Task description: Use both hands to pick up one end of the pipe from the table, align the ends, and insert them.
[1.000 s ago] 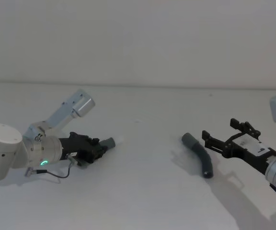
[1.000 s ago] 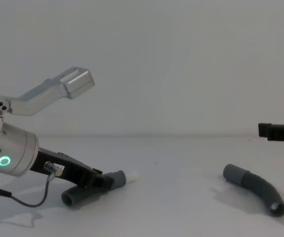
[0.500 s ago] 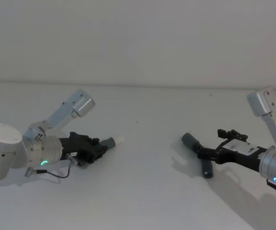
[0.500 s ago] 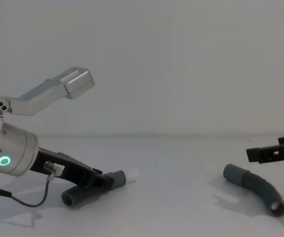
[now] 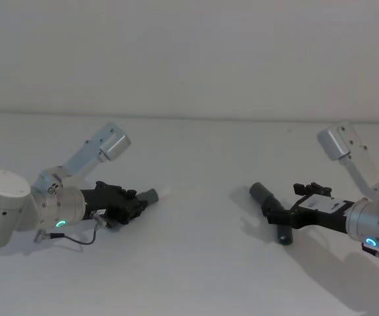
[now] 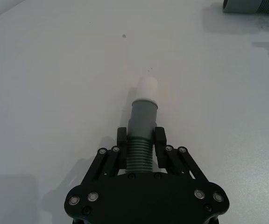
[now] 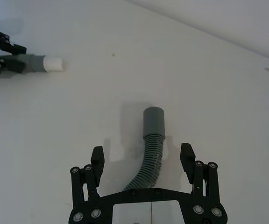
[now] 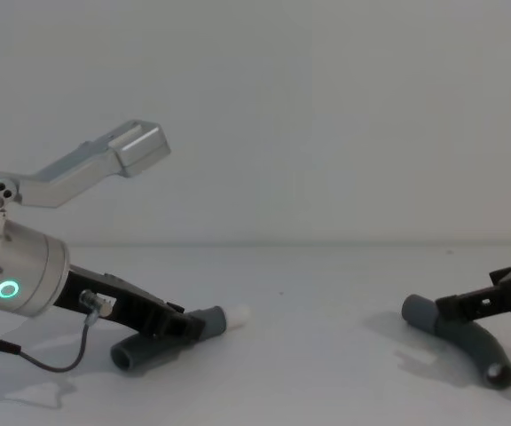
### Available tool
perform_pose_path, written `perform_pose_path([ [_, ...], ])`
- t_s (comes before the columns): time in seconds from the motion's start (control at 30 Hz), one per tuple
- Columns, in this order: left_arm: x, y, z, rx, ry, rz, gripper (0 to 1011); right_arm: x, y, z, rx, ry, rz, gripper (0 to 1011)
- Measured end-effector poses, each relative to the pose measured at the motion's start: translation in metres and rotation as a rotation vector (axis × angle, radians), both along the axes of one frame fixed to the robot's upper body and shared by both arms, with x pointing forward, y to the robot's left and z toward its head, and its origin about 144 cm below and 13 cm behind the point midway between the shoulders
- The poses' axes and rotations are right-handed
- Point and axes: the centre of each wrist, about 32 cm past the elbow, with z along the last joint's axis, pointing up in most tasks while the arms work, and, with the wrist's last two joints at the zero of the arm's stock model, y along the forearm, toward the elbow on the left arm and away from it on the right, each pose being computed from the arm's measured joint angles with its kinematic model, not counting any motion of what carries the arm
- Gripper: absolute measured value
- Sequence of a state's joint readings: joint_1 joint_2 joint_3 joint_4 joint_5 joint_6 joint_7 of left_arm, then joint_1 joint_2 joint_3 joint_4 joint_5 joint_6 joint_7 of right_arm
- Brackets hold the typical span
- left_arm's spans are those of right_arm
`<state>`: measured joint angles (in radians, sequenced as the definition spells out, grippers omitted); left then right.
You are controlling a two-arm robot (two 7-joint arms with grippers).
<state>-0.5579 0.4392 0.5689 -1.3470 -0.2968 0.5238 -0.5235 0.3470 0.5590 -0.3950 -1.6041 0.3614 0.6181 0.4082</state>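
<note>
My left gripper [image 5: 135,201] is shut on the ribbed middle of one dark-grey pipe piece [image 6: 143,123], low over the white table [image 5: 202,263]. That piece's narrow white-tipped end [image 6: 148,87] sticks out past the fingers toward the centre, and its other cuff [image 8: 133,357] lies on the table. The second pipe piece [image 7: 153,122] lies flat on the right. My right gripper [image 7: 142,153] is open, with one finger on each side of the ribbed part, not touching it. The wide smooth cuff [image 5: 262,191] lies just ahead of the fingertips.
The table runs back to a plain pale wall. Between the two pipe pieces the surface is bare white. A silver link of my left arm [image 8: 118,153] rises above the left gripper, and a link of my right arm [image 5: 339,139] rises at the far right.
My right gripper has swung left and come down from beside the right pipe piece until its open fingers straddle it. The left gripper and its held piece have not moved.
</note>
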Motion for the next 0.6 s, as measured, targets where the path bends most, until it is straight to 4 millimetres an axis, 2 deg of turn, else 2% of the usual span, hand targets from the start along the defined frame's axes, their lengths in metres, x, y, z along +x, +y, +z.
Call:
perform_pose_path([
  [0.6, 0.0, 0.0, 0.0, 0.0, 0.0, 0.0, 334, 0.016, 0.009, -0.005, -0.01, 0.054, -0.006, 1001],
])
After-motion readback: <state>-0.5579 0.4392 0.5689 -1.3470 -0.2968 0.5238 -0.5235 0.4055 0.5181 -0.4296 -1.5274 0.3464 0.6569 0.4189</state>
